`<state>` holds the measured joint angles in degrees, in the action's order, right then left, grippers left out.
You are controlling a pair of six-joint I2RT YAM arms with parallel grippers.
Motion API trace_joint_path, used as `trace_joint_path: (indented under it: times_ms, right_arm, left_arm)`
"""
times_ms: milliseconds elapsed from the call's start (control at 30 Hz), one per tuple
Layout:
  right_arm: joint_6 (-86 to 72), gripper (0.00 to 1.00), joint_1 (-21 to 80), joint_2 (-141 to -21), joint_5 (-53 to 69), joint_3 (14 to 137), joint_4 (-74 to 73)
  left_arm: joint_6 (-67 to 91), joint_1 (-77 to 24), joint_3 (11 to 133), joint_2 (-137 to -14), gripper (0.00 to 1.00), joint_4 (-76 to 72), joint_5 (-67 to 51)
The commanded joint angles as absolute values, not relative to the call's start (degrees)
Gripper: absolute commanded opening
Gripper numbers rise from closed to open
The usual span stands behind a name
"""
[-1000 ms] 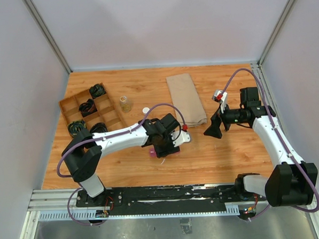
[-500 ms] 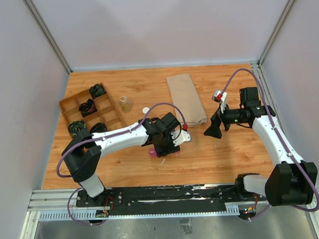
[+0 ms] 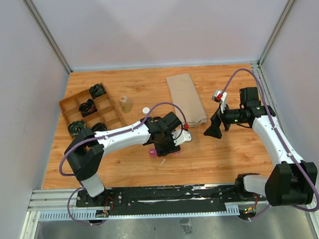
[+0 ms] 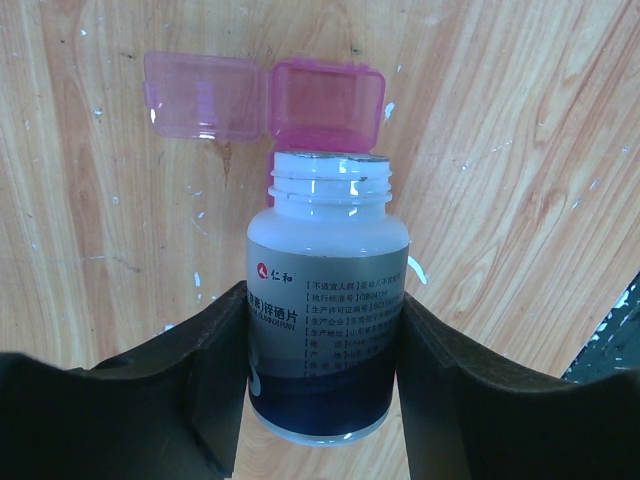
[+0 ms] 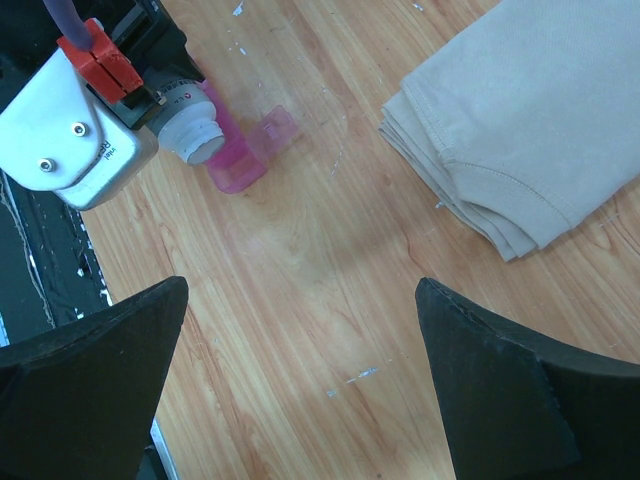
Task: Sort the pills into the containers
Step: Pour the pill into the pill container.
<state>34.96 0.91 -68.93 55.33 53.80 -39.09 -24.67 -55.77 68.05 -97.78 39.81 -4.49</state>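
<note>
- The left gripper [image 4: 325,340] was pinched on the labelled barrel of a white plastic pill bottle [image 4: 327,290]. The bottle was uncapped and lay nearly level, with its threaded mouth aimed at the container. Its contents could not be made out.
- The small translucent magenta-pink plastic container [image 4: 325,95] sat on the brown wooden tabletop [image 4: 520,150], just beyond the bottle's mouth. Its hinged lid [image 4: 205,95] was folded open flat to one side. Only one compartment could be made out, and nothing showed inside it.
- From above, the container [image 3: 152,151] showed only as pink spots at the left and right edges of the left gripper [image 3: 165,143].
- The right gripper [image 5: 300,300] hung over bare wood with its fingers spread wide and nothing between them. It was beside the folded beige cloth [image 5: 520,110] and apart from the container [image 5: 235,160].
- The container looked very light, with thin, smooth walls, so it would probably skid on the wood if the bottle's rim nudged it.
- The thin lid hinge seemed the weak spot, so the short side walls of the box would be the safer place to steady it.
- The bottle looked rigid and slick, so a firm hold low on the barrel suited it.
</note>
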Motion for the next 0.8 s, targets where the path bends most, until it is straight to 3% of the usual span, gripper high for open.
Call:
trace_joint_path:
  times_ms: [0,767]
  right_arm:
    - [35.88,0.99,-0.26,-69.04,56.62,55.06,-40.4]
    - [36.14,0.99,-0.35,-69.17,56.78,55.28,-40.71]
  left_arm:
    - [-25.66,-56.47,70.22,-98.24,0.0,40.84,-3.92]
    - [-26.12,-57.12,70.5,-97.88,0.0,40.6,-4.43]
